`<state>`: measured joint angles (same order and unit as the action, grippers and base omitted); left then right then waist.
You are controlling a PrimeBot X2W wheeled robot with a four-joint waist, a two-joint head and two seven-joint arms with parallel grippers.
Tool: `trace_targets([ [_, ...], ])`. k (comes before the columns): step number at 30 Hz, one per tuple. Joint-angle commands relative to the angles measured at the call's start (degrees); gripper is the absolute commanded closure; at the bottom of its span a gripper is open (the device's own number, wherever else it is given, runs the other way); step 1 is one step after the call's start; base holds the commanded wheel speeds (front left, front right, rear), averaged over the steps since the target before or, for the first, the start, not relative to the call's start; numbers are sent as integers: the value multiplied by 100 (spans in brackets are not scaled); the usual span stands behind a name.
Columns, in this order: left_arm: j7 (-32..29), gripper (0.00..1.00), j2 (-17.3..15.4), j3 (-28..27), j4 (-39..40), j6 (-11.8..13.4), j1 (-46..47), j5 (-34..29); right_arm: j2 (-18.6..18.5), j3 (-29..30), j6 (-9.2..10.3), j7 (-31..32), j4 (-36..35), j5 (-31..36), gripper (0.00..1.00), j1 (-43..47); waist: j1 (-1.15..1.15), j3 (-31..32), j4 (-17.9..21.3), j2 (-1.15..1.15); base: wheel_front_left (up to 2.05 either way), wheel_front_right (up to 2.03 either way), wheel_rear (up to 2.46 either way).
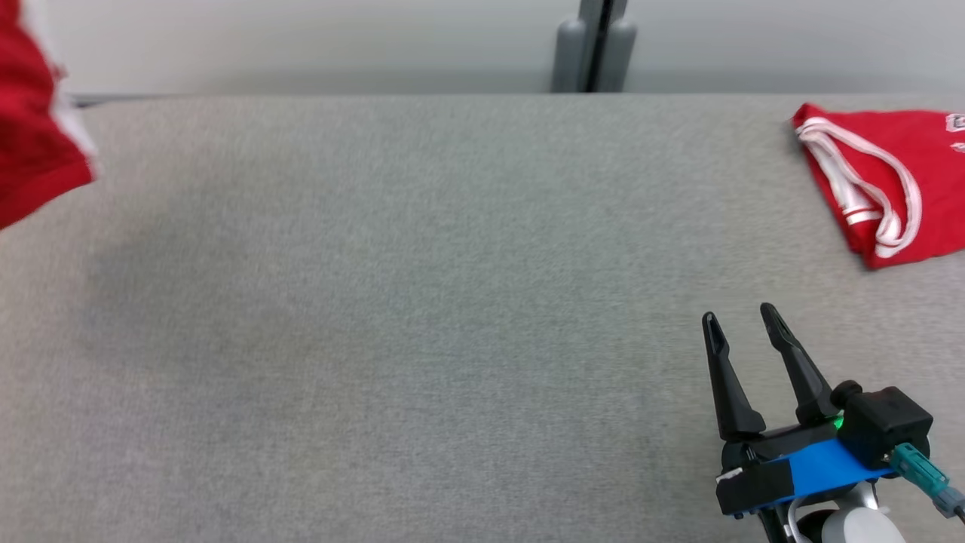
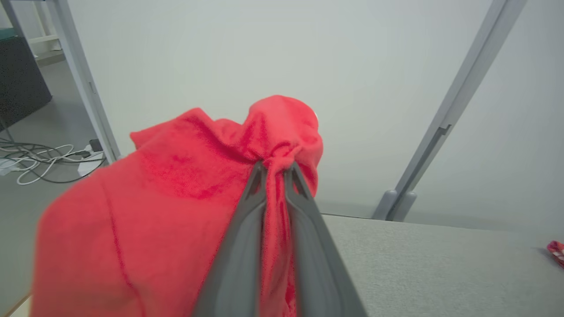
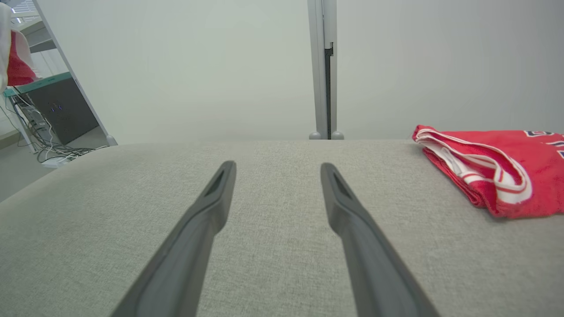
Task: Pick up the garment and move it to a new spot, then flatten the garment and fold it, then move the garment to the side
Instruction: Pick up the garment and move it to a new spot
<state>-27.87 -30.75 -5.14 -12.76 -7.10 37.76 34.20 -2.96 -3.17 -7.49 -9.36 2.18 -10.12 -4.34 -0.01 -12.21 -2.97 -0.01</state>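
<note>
A red garment with white trim [image 1: 34, 121] hangs at the far left edge of the head view, blurred, above the grey table [image 1: 422, 302]. In the left wrist view my left gripper [image 2: 275, 169] is shut on a bunched fold of this red garment [image 2: 167, 198], which drapes down to the left of the fingers. My right gripper [image 1: 742, 317] stands open low over the table at the lower right, nothing between its fingers [image 3: 220, 185].
A second red garment with white trim [image 1: 882, 181], folded, lies at the table's far right edge. A grey post [image 1: 595, 45] stands behind the table against the pale wall. Cables [image 2: 39, 158] lie on the floor beyond the left end.
</note>
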Motion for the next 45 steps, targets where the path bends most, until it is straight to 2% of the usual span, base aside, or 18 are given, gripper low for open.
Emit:
trace_targets([
  [1,-95,100,121,101,230,-19,46,28,5,3,-1,-59,33,-62,0,64,1,265,235,1,0,0,0],
  [8,-904,100,593,751,1642,96,86,301,6,-45,-1,-155,200,-219,0,91,1,562,657,1,0,0,0],
  [15,-1376,100,1032,1477,2111,83,-140,501,7,-127,-1,-223,282,-317,0,-9,1,447,1201,1,0,0,0],
  [17,-1354,100,1142,1730,2046,63,-284,421,7,-129,-1,-239,305,-344,0,-10,1,395,1333,1,0,0,0],
  [21,-931,100,1497,2084,1610,51,-673,332,7,-191,-1,-289,366,-435,0,-43,1,267,1617,1,0,0,0],
  [26,-144,100,2065,2494,601,66,-1143,119,6,-171,-1,-331,416,-409,0,-48,1,180,1833,1,0,0,0],
  [30,316,100,2287,2882,-353,105,-1301,-279,8,-191,-1,-351,412,-439,0,-84,1,149,1875,1,0,0,0],
  [31,416,84,2325,2964,-520,98,-1291,-368,7,-200,-1,-351,416,-446,0,-90,1,146,1871,1,0,0,0],
  [32,529,50,2372,3032,-695,97,-1273,-442,7,-220,-1,-355,423,-453,0,-99,1,146,1861,1,0,0,0],
  [33,645,0,2416,3099,-829,89,-1256,-500,7,-234,-1,-360,433,-467,0,-100,1,152,1838,1,0,0,0],
  [38,1353,0,2589,3051,-1161,98,-1352,-391,6,-217,-1,-361,502,-431,0,6,1,275,1644,1,0,0,0],
  [42,2098,0,2640,2922,-1051,144,-1531,-343,6,-136,-1,-329,490,-391,0,77,1,427,1431,1,0,0,0],
  [45,2489,0,2596,2922,-876,85,-1748,-278,6,-44,-1,-283,450,-326,0,136,1,539,1229,1,0,0,0],
])
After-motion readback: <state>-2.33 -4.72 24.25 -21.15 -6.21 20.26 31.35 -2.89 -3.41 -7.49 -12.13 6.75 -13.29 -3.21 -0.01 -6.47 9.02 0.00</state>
